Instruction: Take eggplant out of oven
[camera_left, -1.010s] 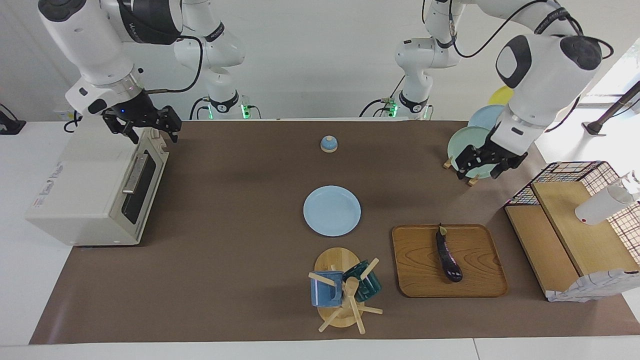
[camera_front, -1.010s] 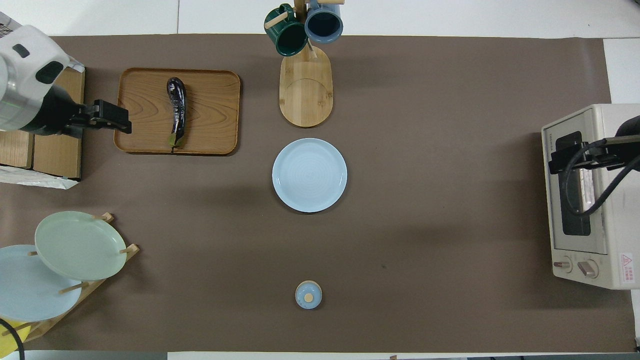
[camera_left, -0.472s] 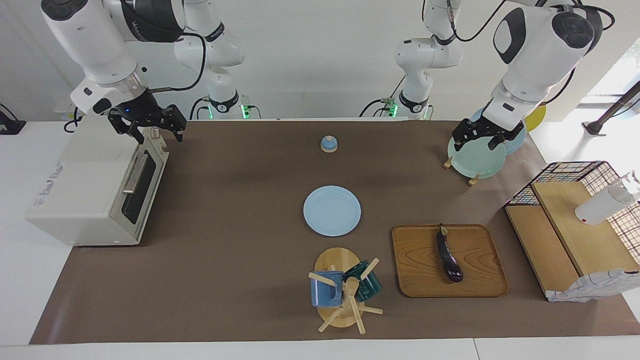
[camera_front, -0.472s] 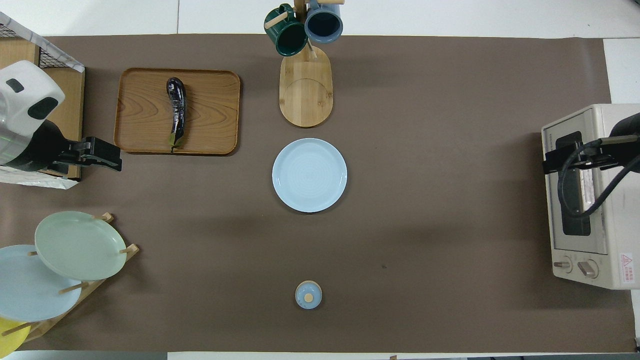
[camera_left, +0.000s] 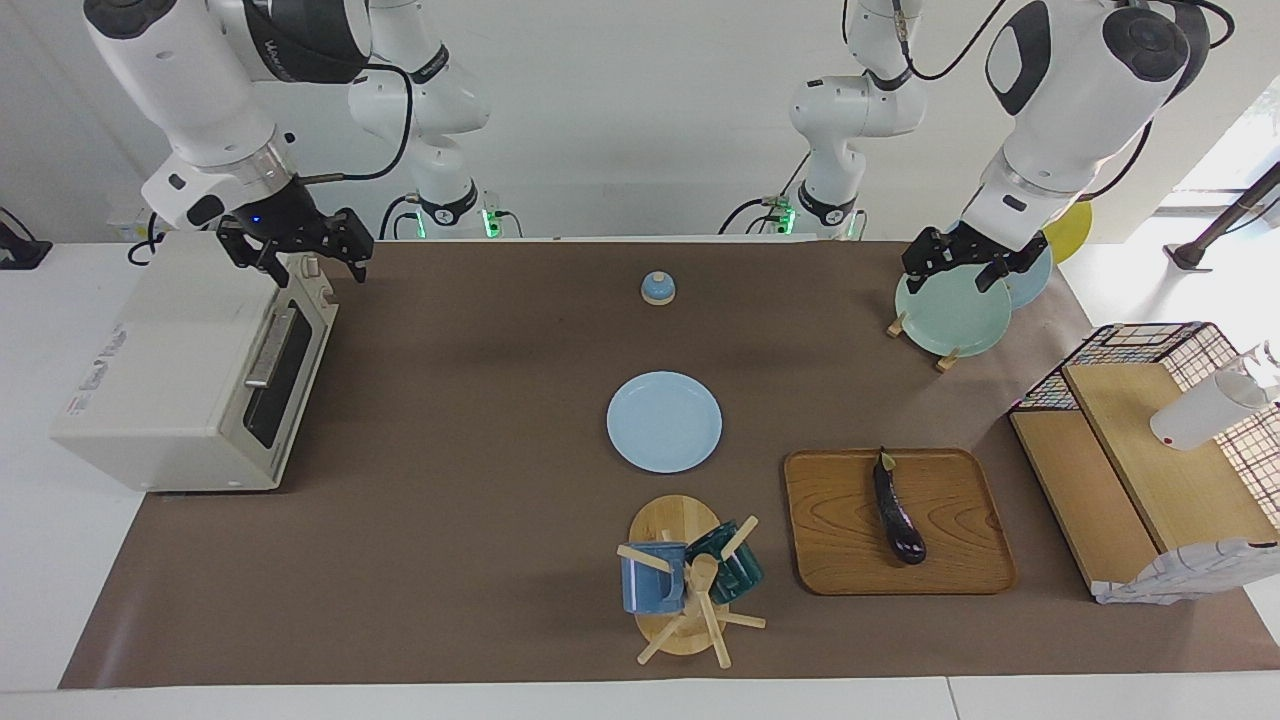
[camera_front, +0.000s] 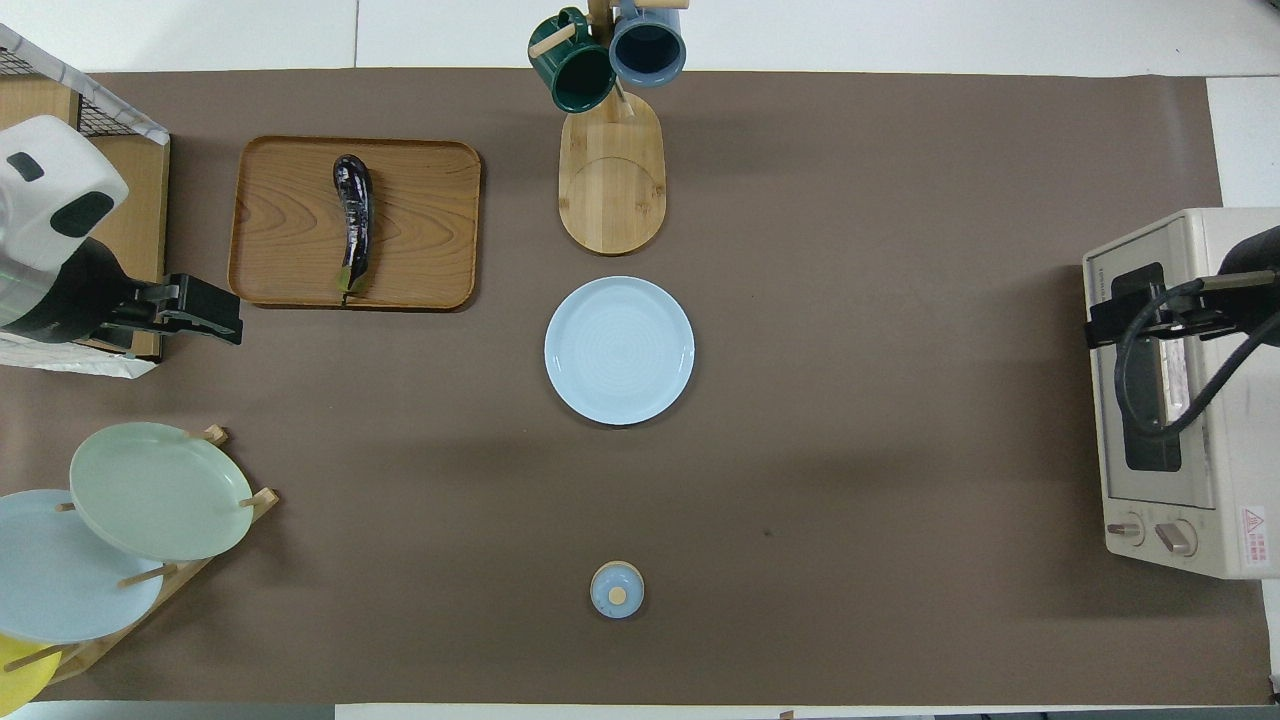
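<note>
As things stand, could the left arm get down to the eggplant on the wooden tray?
Probably yes. The eggplant lies exposed on the wooden tray, nothing over it. The left gripper hangs near the plate rack at the same end of the table.

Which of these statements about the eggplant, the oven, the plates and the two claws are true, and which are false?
1. The eggplant lies on the wooden tray. True.
2. The oven door is open. False: it is closed.
3. The right claw holds the eggplant. False: it is up over the oven's top edge and holds nothing.
4. The light blue plate in the middle of the table is empty. True.
5. The left claw is near the plate rack. True.
</note>
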